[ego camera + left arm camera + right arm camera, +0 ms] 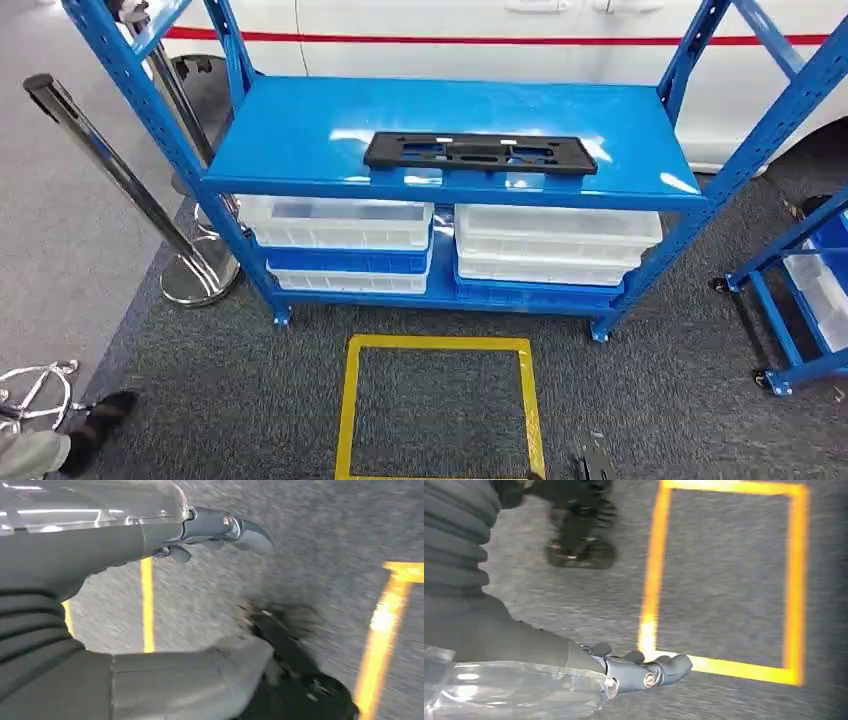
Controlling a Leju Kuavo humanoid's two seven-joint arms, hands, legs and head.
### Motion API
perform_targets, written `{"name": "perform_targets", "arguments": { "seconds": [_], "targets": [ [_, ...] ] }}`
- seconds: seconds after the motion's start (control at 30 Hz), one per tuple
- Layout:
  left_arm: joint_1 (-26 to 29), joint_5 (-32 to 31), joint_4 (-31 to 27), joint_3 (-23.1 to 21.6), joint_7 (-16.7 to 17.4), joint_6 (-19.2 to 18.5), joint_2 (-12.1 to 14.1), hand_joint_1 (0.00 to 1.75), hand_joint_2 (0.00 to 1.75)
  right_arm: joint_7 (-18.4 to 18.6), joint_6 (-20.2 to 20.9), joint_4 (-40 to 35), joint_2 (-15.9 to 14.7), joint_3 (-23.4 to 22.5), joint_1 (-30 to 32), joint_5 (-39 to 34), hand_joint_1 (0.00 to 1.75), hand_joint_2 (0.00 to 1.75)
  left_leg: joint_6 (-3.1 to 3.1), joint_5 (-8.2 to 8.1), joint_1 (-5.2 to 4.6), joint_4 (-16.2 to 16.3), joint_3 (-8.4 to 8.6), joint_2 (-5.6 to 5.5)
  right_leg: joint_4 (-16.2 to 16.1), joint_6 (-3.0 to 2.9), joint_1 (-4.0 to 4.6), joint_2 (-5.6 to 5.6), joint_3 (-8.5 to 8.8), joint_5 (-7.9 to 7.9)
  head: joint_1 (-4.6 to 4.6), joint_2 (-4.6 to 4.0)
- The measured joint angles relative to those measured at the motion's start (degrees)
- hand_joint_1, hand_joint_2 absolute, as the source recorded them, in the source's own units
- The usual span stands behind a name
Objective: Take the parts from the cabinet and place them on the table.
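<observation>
A: Ahead of the robot, big blue shelf rack [300, 130], white car body [500, 25] behind it. Clear bins [340, 222] on the lower level.

B: Task thing?

A: Black part [480, 153], flat on the top shelf, near its front edge, roughly centred. Long axis runs left-right across the robot's view.

B: Floor?

A: Grey carpet, yellow tape square [438, 408] between robot and rack.

B: Hands?

A: Both hang low over the carpet, well apart from the part. Left hand [220, 532] holds nothing, fingers loosely extended. Right hand [644, 667] same, released, nothing in it.

B: Which is nearer?

A: Cannot tell; part sits about mid-line, up and forward of both. My guess: either could reach, or both, one per end.
</observation>
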Motion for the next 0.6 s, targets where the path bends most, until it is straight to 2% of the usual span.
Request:
{"name": "perform_targets", "arguments": {
  "seconds": [0.03,0.07,0.1,0.13,0.17,0.2,0.23,0.27,0.3,0.37,0.4,0.43,0.47,0.5,0.53,0.57,0.6],
  "targets": [
    [-0.57,-0.78,0.00,1.04,-0.78,0.00,-0.09,0.00,0.00,-1.59,0.02,0.24,0.46,-0.11,-0.69,0.37,0.00,0.00,-0.47,-1.68,0.44,4.36,-2.09,0.01,0.01,0.00,-0.01,0.00,-0.01,-0.01,0.00,0.00],
    [-1.11,-1.54,0.00,1.96,-1.46,0.00,-0.17,0.00,0.00,-2.97,0.06,0.42,0.94,-0.20,-1.36,0.83,0.00,0.00,-0.87,-2.26,0.80,7.06,-3.47,0.02,0.06,0.01,-0.06,0.00,-0.05,-0.01,-0.02,0.00],
    [-1.57,-2.22,0.00,2.85,-2.07,0.11,-0.24,0.00,0.00,-4.31,0.11,0.52,1.37,-0.24,-1.96,1.16,0.00,0.00,-1.18,-1.53,1.13,7.40,-3.75,0.02,0.17,0.07,-0.20,0.01,-0.05,-0.04,0.00,0.00],
    [-2.15,-3.03,0.00,3.77,-2.81,0.39,-0.33,0.00,0.00,-5.59,0.13,0.57,1.86,-0.24,-2.51,1.69,0.00,0.00,-1.47,0.47,1.42,5.17,-2.84,0.03,0.34,0.23,-0.36,0.04,-0.03,-0.14,-0.02,0.00],
    [-2.74,-3.77,0.00,4.54,-3.34,0.61,-0.42,0.00,0.00,-6.90,0.24,0.55,2.32,-0.22,-3.01,2.19,0.00,0.00,-1.72,3.06,1.68,1.11,-0.96,0.06,0.60,0.51,-0.59,0.05,0.01,-0.33,0.00,0.00],
    [-3.45,-4.55,-0.02,5.27,-4.04,0.98,-0.48,0.00,0.00,-8.45,0.57,0.52,2.82,-0.20,-3.58,2.85,0.00,0.00,-1.96,6.00,1.93,-4.56,1.72,0.15,1.01,0.94,-0.84,0.04,0.02,-0.61,-0.02,0.00],
    [-4.02,-5.37,0.00,6.00,-4.69,1.22,-0.84,0.00,0.00,-9.84,0.92,0.46,3.23,-0.09,-4.07,3.45,0.00,0.00,-2.09,5.68,1.96,-7.48,3.10,0.14,1.31,1.38,-0.87,0.01,-0.09,-0.87,0.00,0.00],
    [-4.80,-6.18,-0.02,6.74,-5.32,1.66,-0.98,0.00,0.00,-11.08,1.13,0.20,3.73,0.13,-4.54,4.08,0.00,0.00,-1.47,5.58,1.38,-8.25,3.14,-0.05,1.84,1.84,-0.58,-0.03,-0.43,-1.00,-0.03,0.00],
    [-5.50,-6.97,-0.04,7.52,-5.90,2.06,-1.14,0.00,0.00,-12.44,1.16,-0.04,4.06,0.37,-4.93,4.68,0.00,0.00,-0.82,5.64,1.42,-7.82,2.90,-0.12,1.65,2.19,-0.51,0.00,-0.57,-0.78,0.02,0.00],
    [-6.48,-8.63,-0.04,9.07,-7.17,2.93,-1.40,0.00,0.00,-15.21,1.77,-0.52,5.03,0.74,-5.65,5.96,0.00,0.00,-0.17,5.69,1.18,-7.82,2.72,-0.15,1.26,2.73,-0.58,-0.02,-0.49,-0.53,0.02,0.00],
    [-7.00,-9.52,-0.09,9.87,-7.86,3.36,-1.58,0.00,0.00,-16.70,2.14,-0.87,5.59,0.98,-6.01,6.64,0.00,0.00,0.53,6.11,1.46,-8.44,2.88,-0.10,1.46,3.11,-0.65,0.07,-0.54,-0.81,0.02,0.00],
    [-7.40,-10.34,-0.09,10.45,-8.41,3.74,-1.90,0.00,0.00,-17.92,2.36,-1.22,5.66,1.20,-6.19,7.13,0.00,0.00,0.86,6.31,1.49,-8.59,2.98,-0.08,2.52,3.23,-0.93,0.19,-0.87,-1.69,0.04,0.00],
    [-7.80,-11.12,-0.11,10.90,-8.92,4.18,-1.99,0.00,0.00,-19.13,3.03,-1.38,5.97,1.38,-6.34,7.24,0.00,0.00,1.10,6.32,1.48,-8.65,2.95,-0.02,5.06,3.31,-0.83,0.18,-2.03,-3.41,0.07,0.00],
    [-8.13,-11.71,-0.11,11.25,-9.20,4.44,-2.12,0.00,0.00,-19.92,3.63,-1.38,6.07,1.49,-6.34,7.26,0.00,0.00,1.73,6.28,1.38,-8.65,2.92,0.33,9.03,3.34,-0.74,0.28,-3.90,-5.47,0.07,0.00],
    [-8.25,-12.19,-0.11,11.56,-9.37,4.74,-2.25,0.00,0.00,-20.14,4.09,-1.36,6.18,1.59,-6.18,7.24,0.00,0.00,1.89,6.20,1.24,-8.64,2.93,0.48,13.99,3.41,-0.75,0.33,-6.33,-7.54,0.04,0.00],
    [-8.24,-12.46,-0.11,11.76,-9.40,4.94,-2.30,0.00,0.00,-20.18,4.11,-1.35,6.36,1.66,-5.87,7.19,0.00,0.00,1.99,6.14,1.08,-8.63,2.96,0.60,17.60,3.42,-0.77,0.33,-8.24,-8.47,0.07,0.00],
    [-8.27,-12.61,-0.11,11.89,-9.42,5.00,-2.38,0.00,0.00,-20.20,4.17,-1.35,6.42,1.70,-5.52,7.00,0.00,0.00,2.10,6.05,0.97,-8.62,3.06,0.76,18.58,3.38,-0.76,0.33,-8.96,-7.92,0.04,0.00]
  ]
}}
